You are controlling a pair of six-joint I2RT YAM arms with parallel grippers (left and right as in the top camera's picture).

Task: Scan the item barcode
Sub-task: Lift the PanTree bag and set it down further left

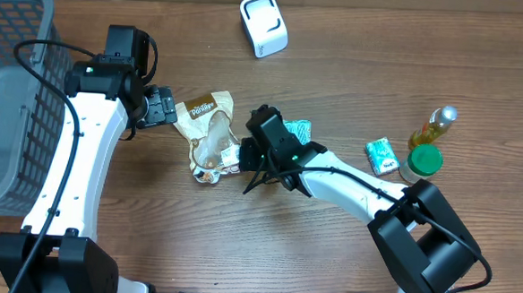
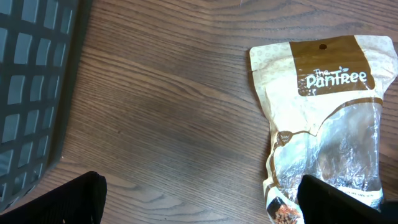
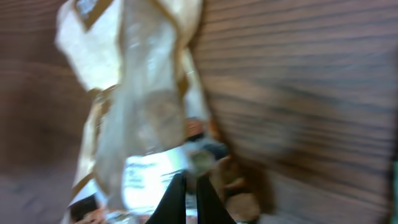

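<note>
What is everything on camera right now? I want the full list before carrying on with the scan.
snack pouch: one, tan and brown with clear window, table centre
boxy device: one, white, top centre, possibly the scanner
basket: one, grey, far left
small packets: two, teal and white, one by the right arm, the other further right
bottle: one, yellow with silver cap, right side
jar: one, green lid, beside the bottle
table: one, brown wood
left fingers: two, black, open, beside the pouch's top
right fingers: two, black, shut just above the pouch's lower edge
</note>
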